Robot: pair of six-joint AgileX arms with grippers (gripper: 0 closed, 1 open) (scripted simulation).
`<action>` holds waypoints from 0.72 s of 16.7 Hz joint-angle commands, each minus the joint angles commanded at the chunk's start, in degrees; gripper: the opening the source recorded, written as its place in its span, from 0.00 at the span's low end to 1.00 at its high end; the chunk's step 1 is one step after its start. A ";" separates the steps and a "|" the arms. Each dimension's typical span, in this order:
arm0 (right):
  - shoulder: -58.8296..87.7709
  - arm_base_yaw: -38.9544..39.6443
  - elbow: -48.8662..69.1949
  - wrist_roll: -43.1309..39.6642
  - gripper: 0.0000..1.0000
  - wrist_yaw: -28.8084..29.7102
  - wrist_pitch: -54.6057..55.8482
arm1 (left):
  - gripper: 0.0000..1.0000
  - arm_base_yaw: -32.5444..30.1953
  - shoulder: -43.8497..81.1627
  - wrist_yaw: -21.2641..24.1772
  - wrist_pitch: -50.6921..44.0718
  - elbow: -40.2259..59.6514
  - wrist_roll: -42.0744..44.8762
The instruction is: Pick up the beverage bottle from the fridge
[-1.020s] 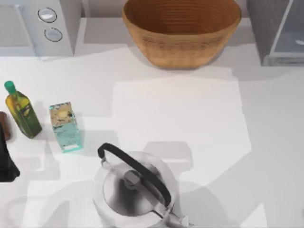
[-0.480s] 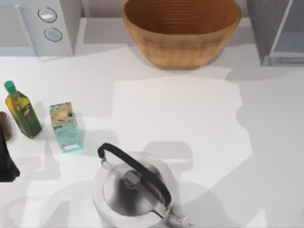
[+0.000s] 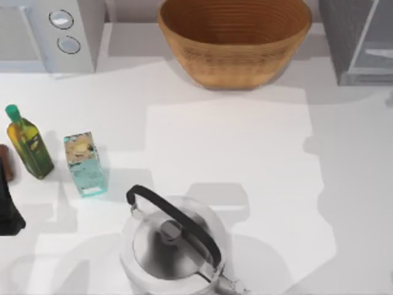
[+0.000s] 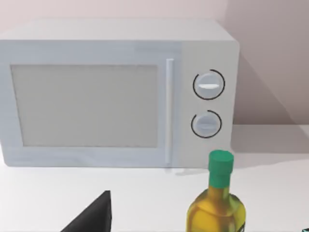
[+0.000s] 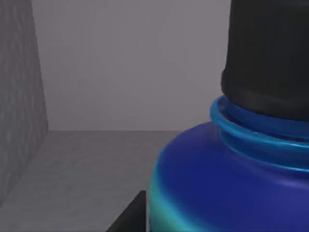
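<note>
Microwave [image 3: 49, 34] with two knobs at the top view's back left; oil bottle [image 3: 27, 142] and teal carton [image 3: 85, 164] stand near the left edge, left arm [image 3: 7, 209] parked beside them, claw state cannot tell. Kettle [image 3: 175, 246] front centre, wicker basket [image 3: 234, 38] back centre. Fridge [image 3: 359, 40] back right. Right wrist view: beverage bottle [image 5: 231, 174] close up inside grey fridge walls; right claw state cannot tell

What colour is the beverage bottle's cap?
Black, above a blue shoulder; the right wrist view shows the beverage bottle best.
</note>
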 joint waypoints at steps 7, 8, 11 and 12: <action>-0.81 0.29 -0.92 0.08 0.00 -0.05 0.04 | 1.00 0.00 0.00 0.00 0.00 0.00 0.00; -1.83 0.53 -1.42 0.05 0.00 0.11 -0.66 | 1.00 0.00 0.00 0.00 0.00 0.00 0.00; -8.36 1.82 -4.39 -0.08 0.00 1.20 -4.83 | 1.00 0.00 0.00 0.00 0.00 0.00 0.00; -11.69 2.39 -5.80 -0.13 0.00 1.72 -6.80 | 1.00 0.00 0.00 0.00 0.00 0.00 0.00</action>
